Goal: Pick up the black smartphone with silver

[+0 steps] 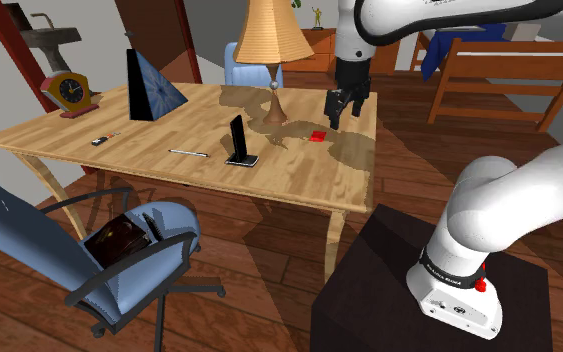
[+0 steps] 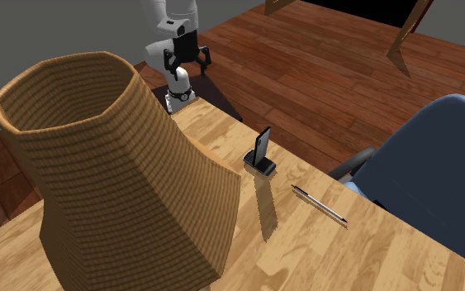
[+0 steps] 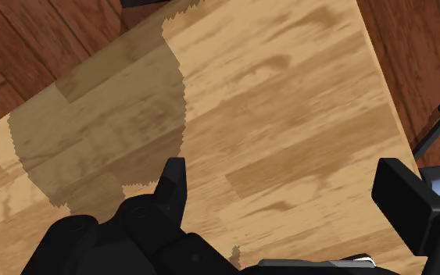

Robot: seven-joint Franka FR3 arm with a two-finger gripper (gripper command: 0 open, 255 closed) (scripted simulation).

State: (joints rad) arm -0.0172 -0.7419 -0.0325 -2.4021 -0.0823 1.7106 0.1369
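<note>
A: Whereabouts of the black smartphone [image 1: 237,134]?

B: Stands upright in a dark cradle [image 1: 241,159] near the middle of the wooden table [image 1: 299,185]. Sits at eight o'clock from the gripper [image 1: 345,110] in the shoulder view, well apart from it.

A: And the jaws?

B: Wide open, clasping nothing. Hangs over the table's far corner, at one o'clock of a small red thing [image 1: 317,136]. In the wrist view, bare wood between the fingers [image 3: 173,181].

A: Around the smartphone?

B: At nine o'clock of the cradle, a pen [image 1: 188,153], lying flat. At one o'clock, a lamp [image 1: 269,40] with a woven shade. Toward ten o'clock, a black pyramid [image 1: 151,88] and, beyond it, a clock [image 1: 69,92].

A: From the second exterior view?

B: Smartphone [image 2: 263,145] at two o'clock of the big shade [image 2: 115,165]. Pen [image 2: 320,204] at four o'clock of the cradle, blue chair [image 2: 424,165] past the table's edge. Gripper [image 2: 187,59] at eleven o'clock from the smartphone, spread apart there too.
</note>
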